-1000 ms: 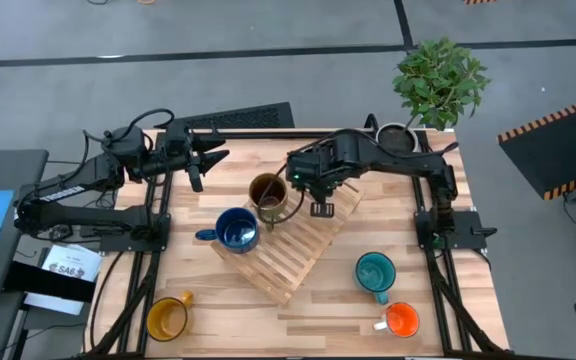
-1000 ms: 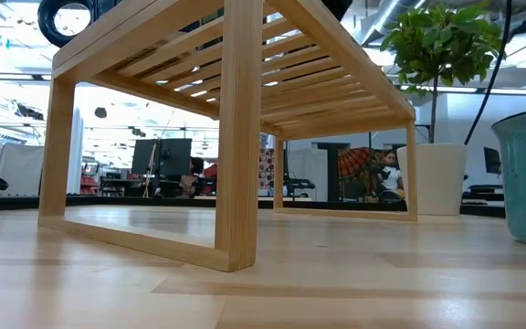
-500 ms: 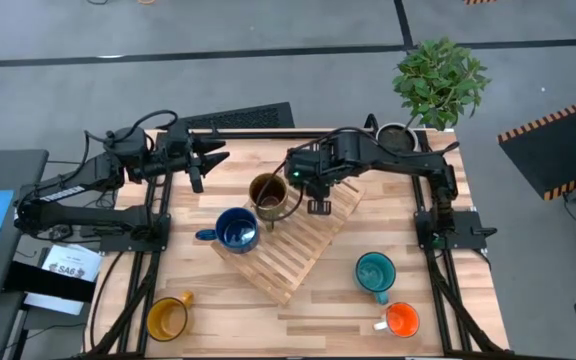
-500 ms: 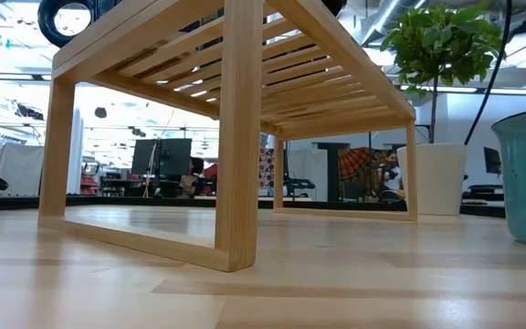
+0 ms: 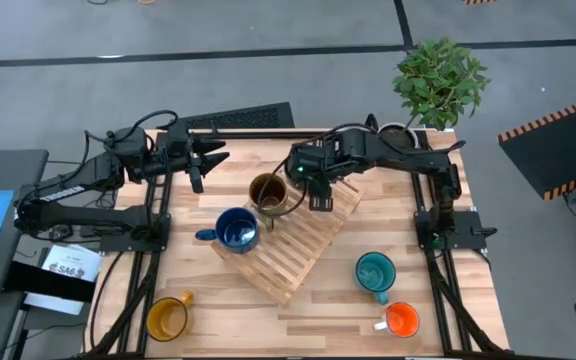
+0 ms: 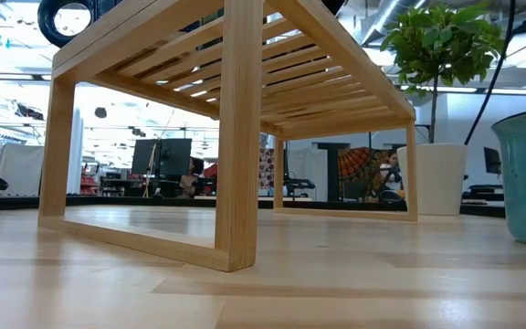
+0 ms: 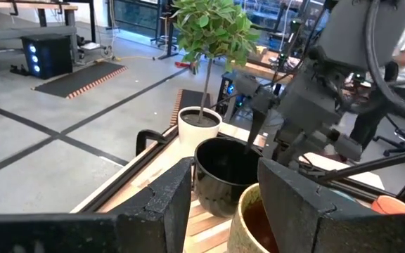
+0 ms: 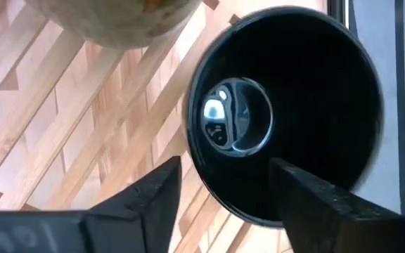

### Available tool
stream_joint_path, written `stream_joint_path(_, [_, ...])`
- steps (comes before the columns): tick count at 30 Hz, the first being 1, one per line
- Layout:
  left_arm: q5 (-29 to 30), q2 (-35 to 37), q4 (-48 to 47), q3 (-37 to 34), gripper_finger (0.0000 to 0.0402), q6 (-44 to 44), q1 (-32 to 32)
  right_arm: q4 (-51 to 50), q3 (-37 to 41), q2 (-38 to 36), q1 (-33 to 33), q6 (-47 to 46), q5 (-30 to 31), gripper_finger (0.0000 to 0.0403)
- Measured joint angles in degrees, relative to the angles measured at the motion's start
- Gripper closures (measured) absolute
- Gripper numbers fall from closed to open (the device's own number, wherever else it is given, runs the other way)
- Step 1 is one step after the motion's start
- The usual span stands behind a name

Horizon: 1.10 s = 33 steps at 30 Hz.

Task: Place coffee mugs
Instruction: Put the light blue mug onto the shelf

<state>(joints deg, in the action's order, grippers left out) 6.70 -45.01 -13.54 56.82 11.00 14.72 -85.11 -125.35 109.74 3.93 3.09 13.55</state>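
Observation:
A black coffee mug (image 8: 287, 112) stands upright on the far end of the slatted wooden rack (image 5: 288, 250); in the high view my right arm hides it. My right gripper (image 8: 223, 190) hangs open just above it, one finger over its hollow and one outside its wall. On the rack too stand the olive-brown mug (image 5: 268, 193) and the dark blue mug (image 5: 236, 230). The teal (image 5: 375, 272), orange (image 5: 401, 320) and yellow (image 5: 166, 318) mugs rest on the table. My left gripper (image 5: 208, 160) waits open at the far left.
A plant in a white pot (image 5: 398, 135) stands at the table's far right corner, close behind my right arm. The rack lies slantwise across the table's middle, raised on legs (image 6: 236, 183). Bare tabletop shows at the near middle (image 5: 288, 330).
My right gripper has opened and let go of the black mug, which stays upright on the rack's far end. The gripper has drawn back a little toward the table's far edge.

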Motion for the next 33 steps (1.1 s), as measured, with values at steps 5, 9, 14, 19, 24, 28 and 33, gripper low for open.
stream_joint_path(5, [0.04, 0.01, 0.07, 0.00, 0.0252, -0.20, -0.01, -0.41, -0.02, -3.46, 1.27, -1.54, -0.12, 0.0138])
stream_joint_path(9, [0.09, 0.02, 0.54, 0.00, 0.0252, -0.20, 0.00, -1.17, -0.02, -7.35, 2.34, -4.28, -1.45, 0.0137])
stream_joint_path(14, [0.11, 0.02, 0.66, 0.00, 0.0252, -0.24, 0.00, -0.90, 2.96, -15.09, 2.61, -7.88, -1.63, 0.0137])
stream_joint_path(19, [0.12, 0.02, 0.63, 0.00, 0.0252, -0.24, -0.02, 6.59, 18.47, -27.79, 2.60, -13.32, -1.48, 0.0137])
stream_joint_path(24, [-1.98, 0.02, 1.00, 0.00, 0.0252, -0.53, -0.02, 20.50, 40.11, -42.71, 1.88, -20.96, -1.39, 0.0137])
stream_joint_path(28, [-5.81, 0.02, 5.88, -0.23, 0.0252, -1.58, -0.01, 33.36, 53.59, -52.94, 0.45, -26.18, -1.50, 0.0137])
stream_joint_path(33, [-9.94, 0.05, 15.05, -1.64, 0.0252, -2.25, -0.02, 40.49, 60.67, -59.51, -0.85, -30.34, -1.44, 0.0137])
